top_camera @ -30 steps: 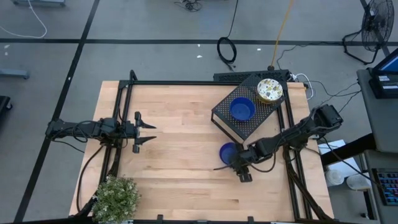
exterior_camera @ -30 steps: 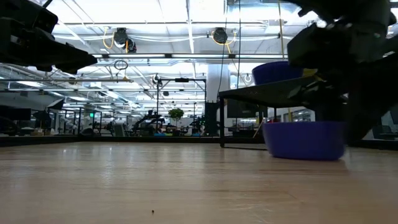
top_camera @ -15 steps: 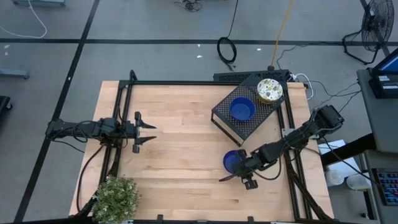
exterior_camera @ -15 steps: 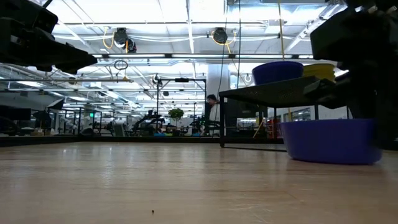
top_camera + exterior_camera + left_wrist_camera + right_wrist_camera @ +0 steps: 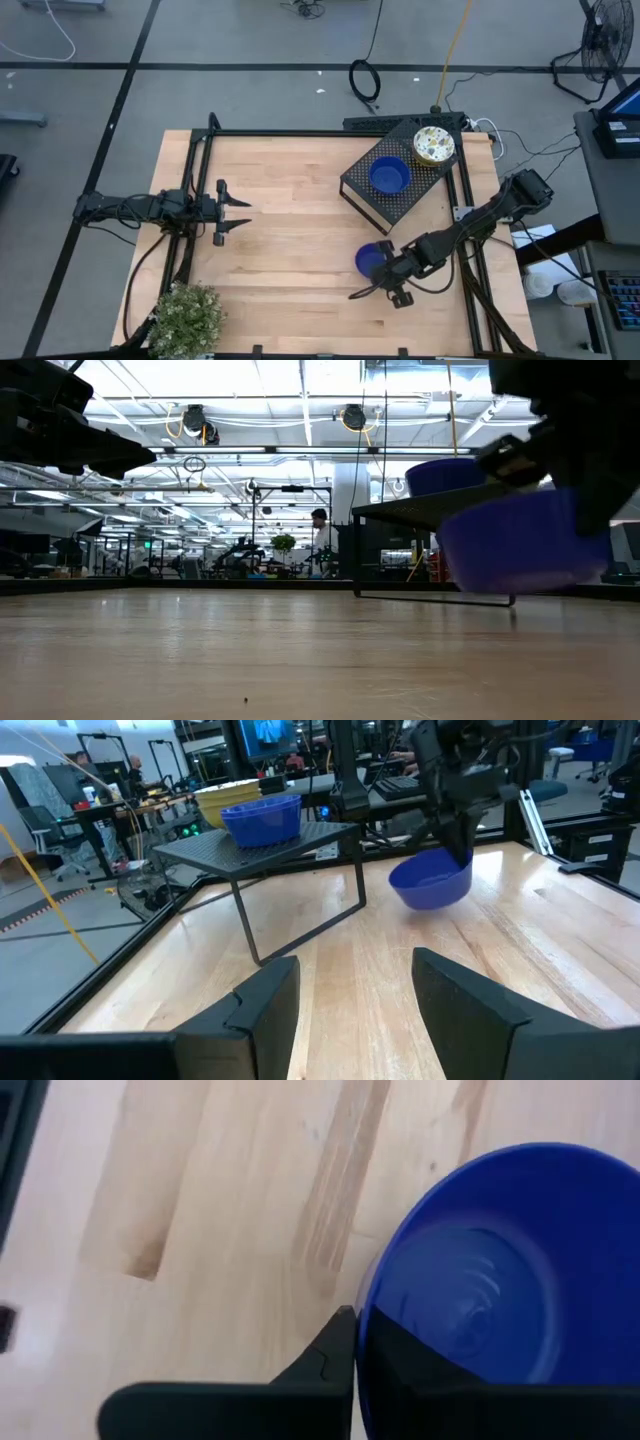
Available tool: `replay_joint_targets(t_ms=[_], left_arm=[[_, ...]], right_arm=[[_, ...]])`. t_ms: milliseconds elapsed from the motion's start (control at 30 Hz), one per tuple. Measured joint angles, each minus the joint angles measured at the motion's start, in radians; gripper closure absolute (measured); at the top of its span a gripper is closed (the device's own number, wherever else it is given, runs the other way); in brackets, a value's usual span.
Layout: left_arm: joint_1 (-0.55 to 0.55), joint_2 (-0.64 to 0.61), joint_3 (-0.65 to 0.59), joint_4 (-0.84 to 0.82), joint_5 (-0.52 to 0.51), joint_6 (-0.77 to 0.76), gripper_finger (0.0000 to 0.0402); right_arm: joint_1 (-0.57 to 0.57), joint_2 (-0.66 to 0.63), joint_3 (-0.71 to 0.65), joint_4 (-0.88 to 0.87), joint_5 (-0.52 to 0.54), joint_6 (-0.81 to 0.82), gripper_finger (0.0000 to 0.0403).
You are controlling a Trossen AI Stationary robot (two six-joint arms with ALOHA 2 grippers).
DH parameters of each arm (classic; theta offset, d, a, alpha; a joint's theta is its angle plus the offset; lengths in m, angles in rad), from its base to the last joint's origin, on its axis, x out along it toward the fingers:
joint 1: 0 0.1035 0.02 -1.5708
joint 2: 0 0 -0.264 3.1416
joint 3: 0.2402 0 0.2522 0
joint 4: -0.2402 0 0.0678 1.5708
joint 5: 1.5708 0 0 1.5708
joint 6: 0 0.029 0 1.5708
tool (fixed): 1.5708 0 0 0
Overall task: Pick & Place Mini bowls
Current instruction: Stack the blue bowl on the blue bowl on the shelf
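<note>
Risk, as a judgement: held bowl (image 5: 371, 261) is pinched by its rim only and hangs tilted, clear of the table (image 5: 290, 240), in the low and left wrist views; a rim hold on a smooth shallow bowl could slip; a fast swing or an early release could drop it, and it might roll or land upside down; the box (image 5: 392, 186) stands near at 12 o'clock of the bowl, and a careless lift could clip its edge or leg.

Right gripper (image 5: 386, 277): at about 4 o'clock on the table; closed on the rim of the blue bowl, one finger (image 5: 330, 1355) outside the wall, the other inside; the gap is no wider than the wall; the bowl is all it touches.

Left gripper (image 5: 237, 211): at 9 o'clock on the table, waiting; fingers spread wide, holding nothing, touching nothing.

Bowls in view, three: held blue one, at 5 o'clock of table centre; second blue bowl (image 5: 388, 176) on top of the box, at 1 o'clock of centre; speckled cream bowl (image 5: 433, 145) on the box's far corner, at 1 o'clock of the second blue one, apart from it.

Other: plant (image 5: 186, 318) at the table's 7 o'clock corner; a person (image 5: 319, 542) stands far off in the room, low view.
</note>
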Motion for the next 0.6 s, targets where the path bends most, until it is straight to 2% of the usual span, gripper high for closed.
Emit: replay_joint_targets(t_ms=[600], left_arm=[[0.000,0.000,0.000,0.000,0.000,0.000,0.0204]], right_arm=[[-0.003,0.000,0.300,-0.439,0.160,-0.044,0.0402]])
